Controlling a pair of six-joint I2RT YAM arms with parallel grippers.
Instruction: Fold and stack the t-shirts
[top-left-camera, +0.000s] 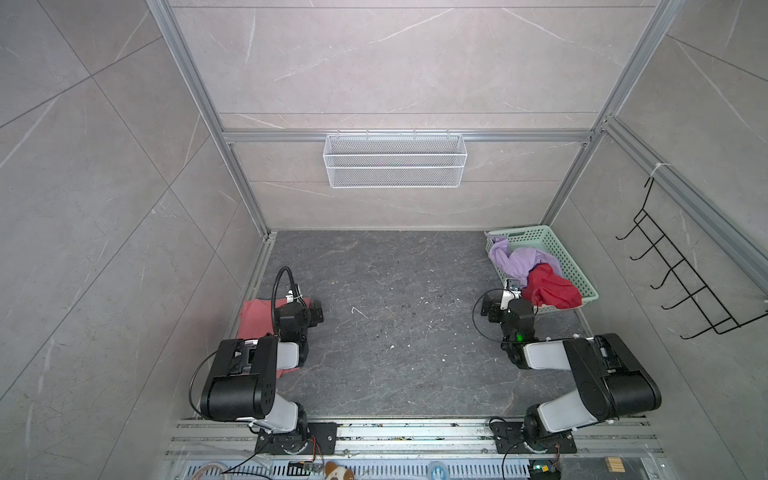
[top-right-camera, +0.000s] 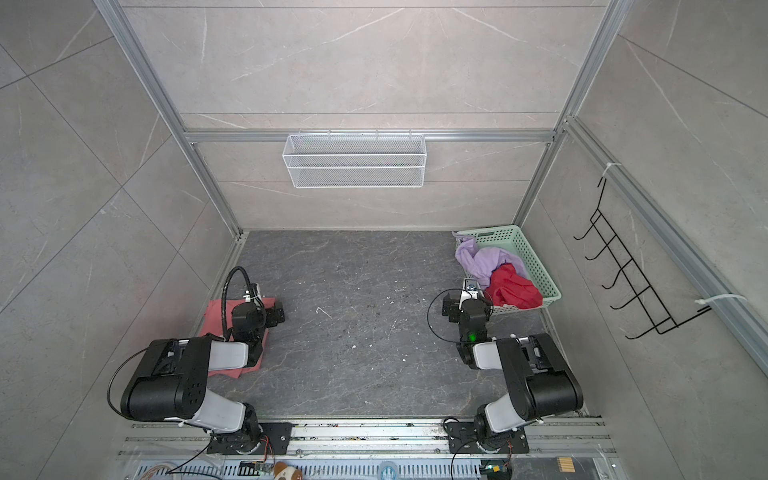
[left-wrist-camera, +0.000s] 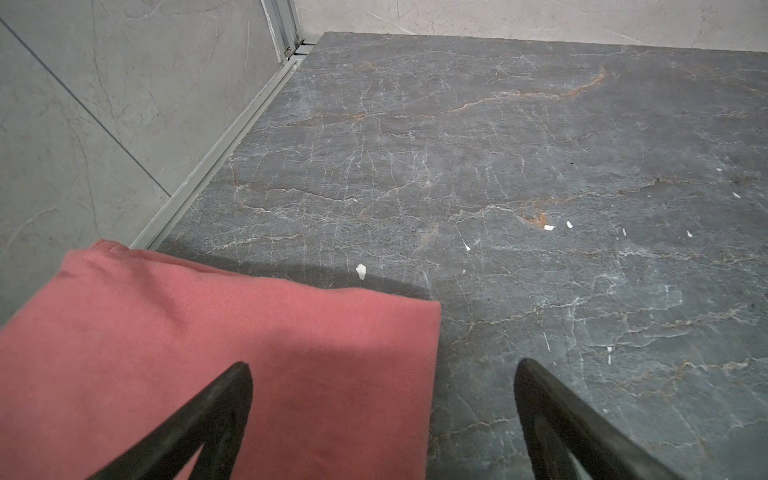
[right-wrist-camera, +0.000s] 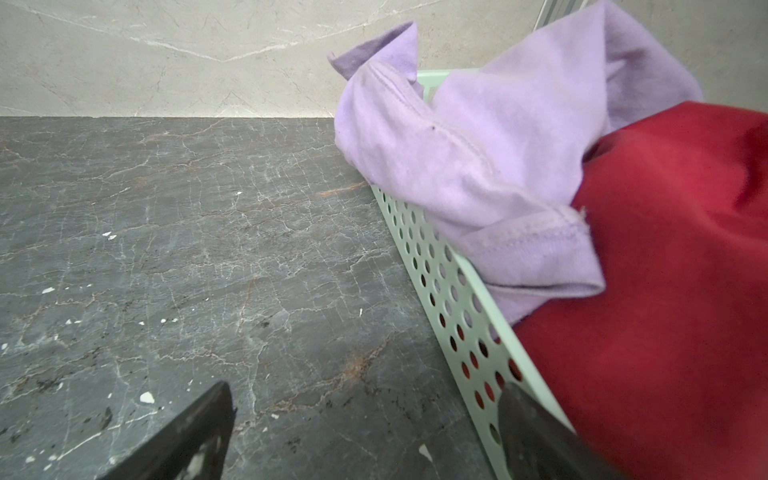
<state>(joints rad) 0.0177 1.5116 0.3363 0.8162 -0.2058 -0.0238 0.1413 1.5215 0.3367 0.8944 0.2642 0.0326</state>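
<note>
Three t-shirts are in sight, none of them held. The salmon-pink tee (top-left-camera: 254, 322) lies folded flat at 9 o'clock on the dark marbled table (top-left-camera: 395, 332), against the side wall. Its long axis runs roughly 12 to 6 o'clock, much of it is hidden under the left arm, and which way its collar points cannot be told. The left gripper (left-wrist-camera: 382, 368) hangs over the tee's 3 o'clock edge with its jaws spread wide and empty, one finger above pink cloth and the other above bare table. At 2 o'clock stands the mint-green basket (top-left-camera: 570, 262), its long axis running about 11 to 5 o'clock. The crumpled lilac tee (top-left-camera: 519, 261) fills the basket's far end and spills over the rim toward 9 o'clock. The deep-red tee (top-left-camera: 556, 291) is bunched at the near end, partly on the lilac one. The right gripper (right-wrist-camera: 365, 386) sits just beside the basket's near corner, jaws fully apart and gripping nothing, one finger over table and the other at the perforated wall beside red cloth.
</note>
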